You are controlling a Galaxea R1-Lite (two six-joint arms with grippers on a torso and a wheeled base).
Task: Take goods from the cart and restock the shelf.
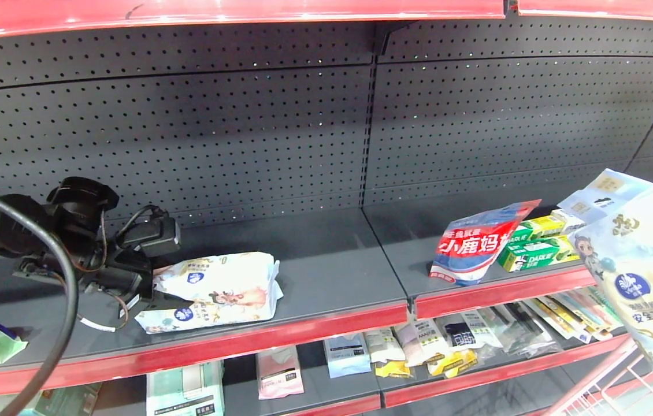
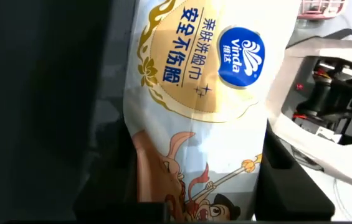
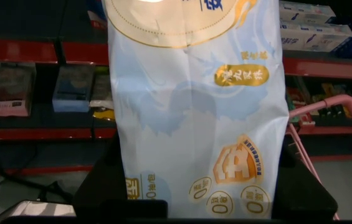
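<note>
Placing seems the step now: our left gripper (image 2: pixel 194 186) grips a tissue pack (image 1: pixel 216 292) lying on the shelf (image 1: pixel 326 271), while our right gripper (image 3: pixel 200 186) holds a second pack (image 1: pixel 644 260) near the cart (image 1: pixel 592 375). Next, we should release the left one.

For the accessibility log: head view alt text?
The left claw grips a white cartoon-printed plastic tissue pack lying on the grey metal shelf. A red-and-blue plastic pouch stands beside green cardboard boxes; a second white plastic pack looms at the right edge above a pink wire cart.

2 white tissue pks (image 1: pixel 216 289) (image 1: pixel 650 277), 1 red-blue pouch (image 1: pixel 477 245), 2 green boxes (image 1: pixel 534 254) (image 1: pixel 537 229) on shelf.
</note>
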